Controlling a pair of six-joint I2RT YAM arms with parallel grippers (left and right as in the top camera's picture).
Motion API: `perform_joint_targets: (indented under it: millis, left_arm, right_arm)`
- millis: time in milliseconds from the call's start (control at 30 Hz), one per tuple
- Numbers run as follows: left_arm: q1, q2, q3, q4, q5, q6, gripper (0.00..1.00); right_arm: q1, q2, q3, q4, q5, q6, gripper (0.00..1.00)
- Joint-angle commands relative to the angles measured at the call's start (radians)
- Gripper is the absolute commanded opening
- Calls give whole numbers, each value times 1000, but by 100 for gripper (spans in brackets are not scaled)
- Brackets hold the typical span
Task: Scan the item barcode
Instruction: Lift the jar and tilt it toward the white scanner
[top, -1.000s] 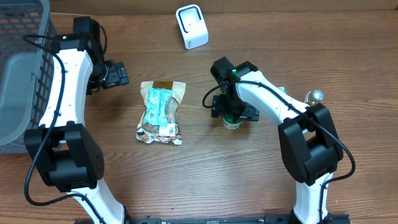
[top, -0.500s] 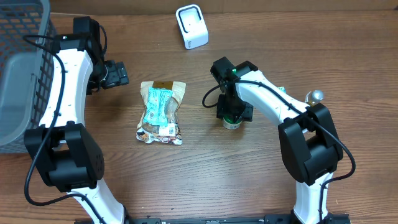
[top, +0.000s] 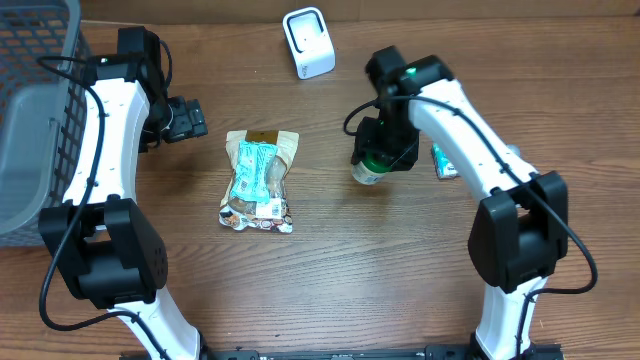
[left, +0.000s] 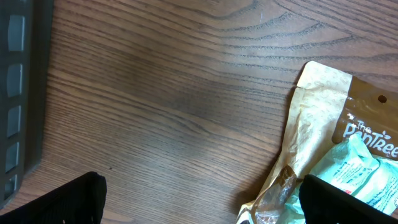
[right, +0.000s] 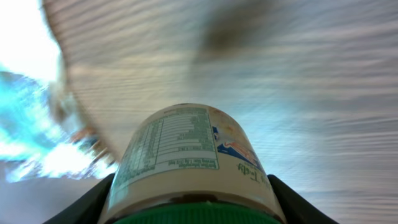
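Scene: wooden counter (top: 330, 290) seen from above, with two robot arms reaching in from its near edge.
Right end effector (top: 381, 158): closed onto a small bottle (top: 367, 173), with one finger (right: 93, 202) on each side of the bottle's capped end.
Bottle: white with a printed label and a green cap. The cap sits nearest the right end effector and the body sticks out away from it. In the right wrist view it fills the lower middle, nutrition panel facing the lens, against a blurred background. Its base is clear of the counter.
Scanner (top: 308, 42): white, standing at the far edge of the counter, beyond the right end effector and toward the left arm's side, well apart from the bottle.
Snack pouch (top: 258, 180): lying flat between the two end effectors, apart from both.
Left end effector (top: 186, 118): jaws spread wide, holding nothing, with the pouch's top edge near it on the side facing the right arm.
Basket (top: 30, 120): grey, on the outer side of the left end effector.
Small packet (top: 445, 160): lying near the right end effector, on its outer side.
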Motion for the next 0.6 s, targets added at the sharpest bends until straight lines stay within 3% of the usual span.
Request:
perform_joint_targets:
  millis: [0,67,400,567]
  left_arm:
    - [-7,-10,15,2,-6,11,99]
    - [-7,-10,15,2,-6,11,100]
    - [-7,-10,15,2,-6,11,100]
    - [-7,-10,15,2,-6,11,100]
  right_arm:
    - [-43,-41,25,-45,-359,-95,28]
    - [-56,-41,25,-94,-443,-95,22]
    - [-62,-41,25,-254,-607,-95,20]
    - [-62,-41,25,-290,-665,-95,11]
